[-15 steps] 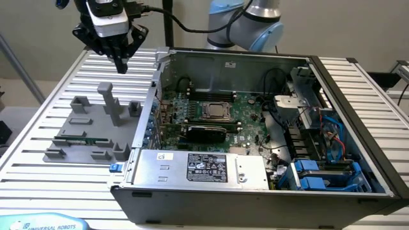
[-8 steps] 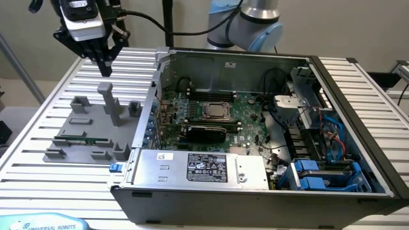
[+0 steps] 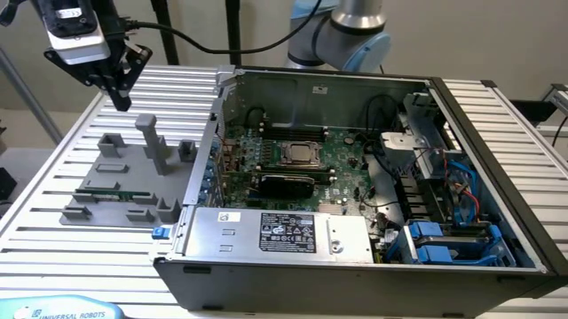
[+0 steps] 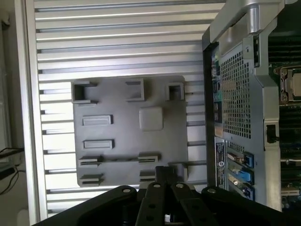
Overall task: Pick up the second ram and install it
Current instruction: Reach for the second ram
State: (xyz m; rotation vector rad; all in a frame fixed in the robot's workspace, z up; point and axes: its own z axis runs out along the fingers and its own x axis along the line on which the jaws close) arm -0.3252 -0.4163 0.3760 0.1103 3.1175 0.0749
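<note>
We show the gripper point(image 3: 120, 100) hanging above the table point(image 3: 36, 226), its fingers point(image 4: 165, 175) clenched on nothing, while the second ram point(image 3: 111, 195) stands edgewise in the gray holder point(image 3: 124, 174), presumably to present a graspable edge.

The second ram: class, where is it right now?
The second ram lies on the grey holder tray at the exterior view's left, beside the open computer case, apart from the gripper.
</note>
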